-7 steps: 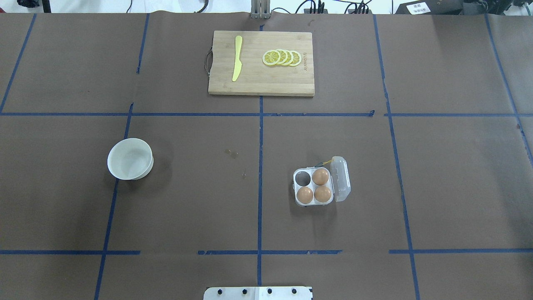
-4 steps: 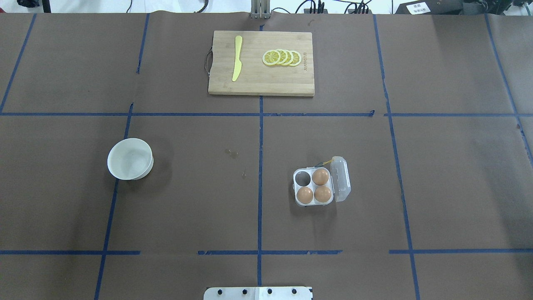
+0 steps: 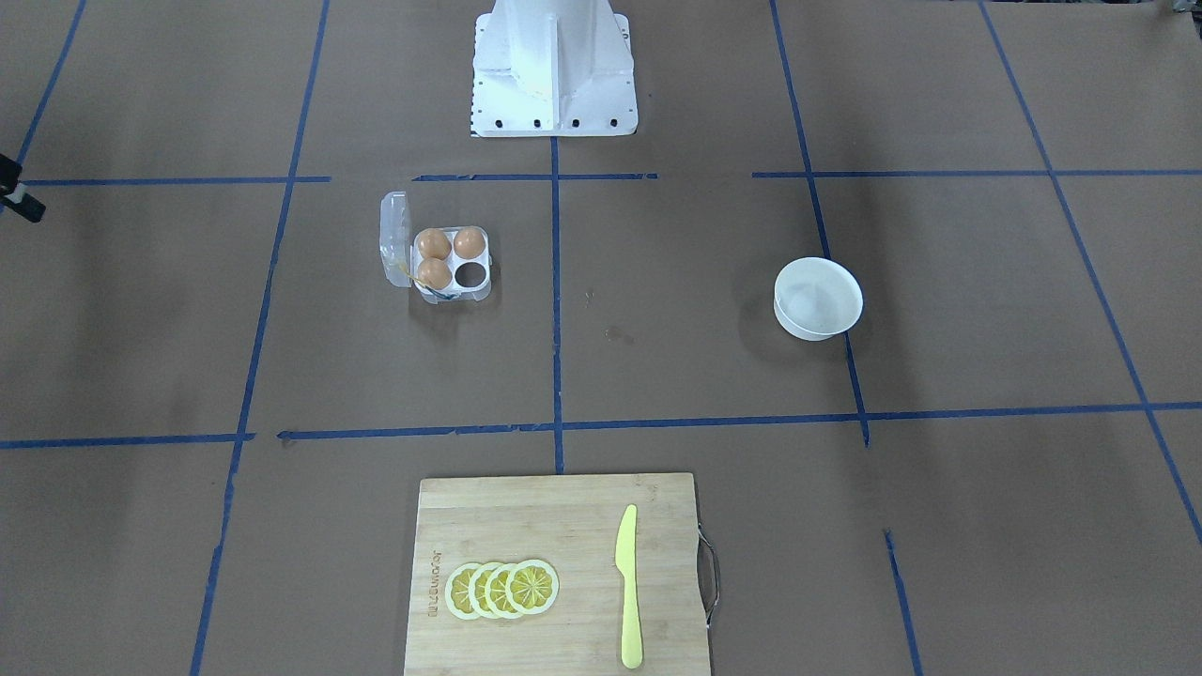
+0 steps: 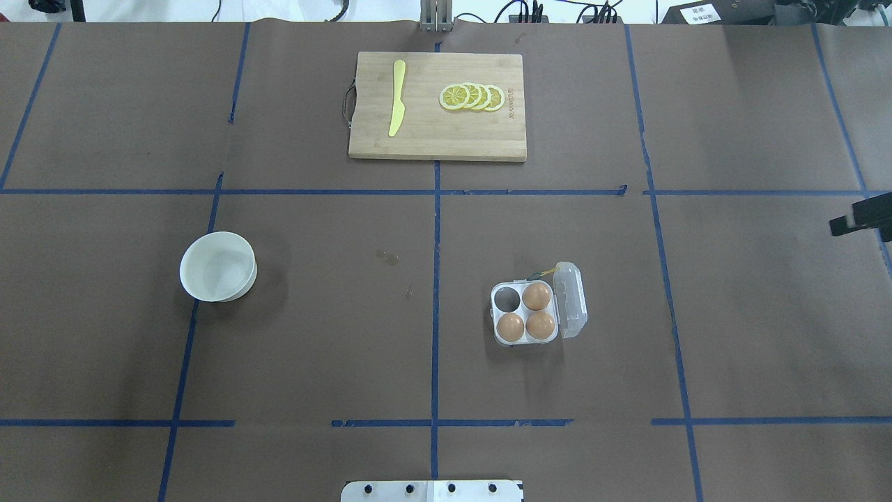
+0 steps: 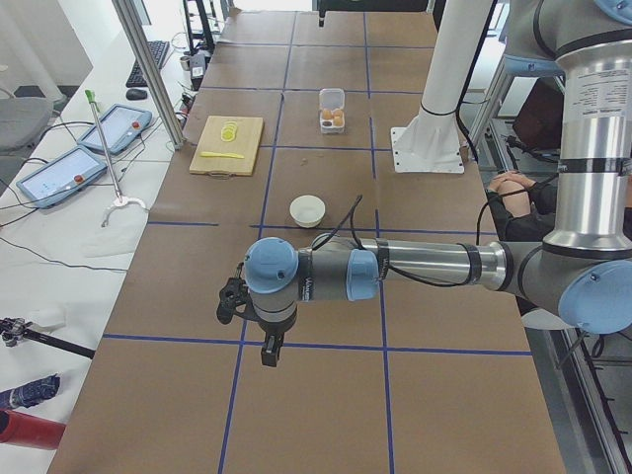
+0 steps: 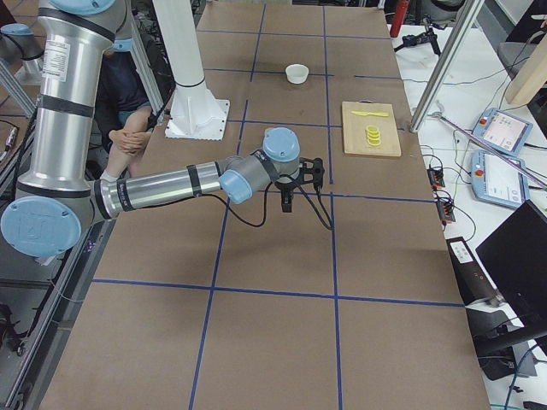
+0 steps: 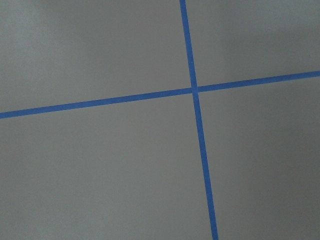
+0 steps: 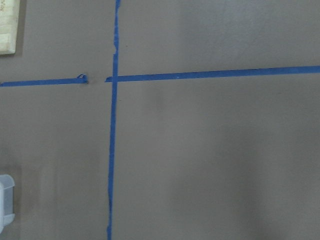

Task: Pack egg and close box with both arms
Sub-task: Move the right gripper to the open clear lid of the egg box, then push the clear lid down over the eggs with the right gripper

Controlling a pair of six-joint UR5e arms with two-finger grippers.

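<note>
The box stands right of the table's middle, its clear lid open to the right. Three orange-brown eggs fill three cells; the far-left cell is empty. The box also shows in the front view. My right gripper hangs over bare table far right of the box; a black part of it shows at the overhead view's right edge. My left gripper hangs over bare table far left. Both are open.
A white bowl stands left of centre and looks empty. A wooden cutting board at the far side carries a yellow knife and lemon slices. The white pedestal base stands at the near edge.
A black part of my right gripper has come into the overhead view at its right edge. The box, eggs and bowl have not moved.
</note>
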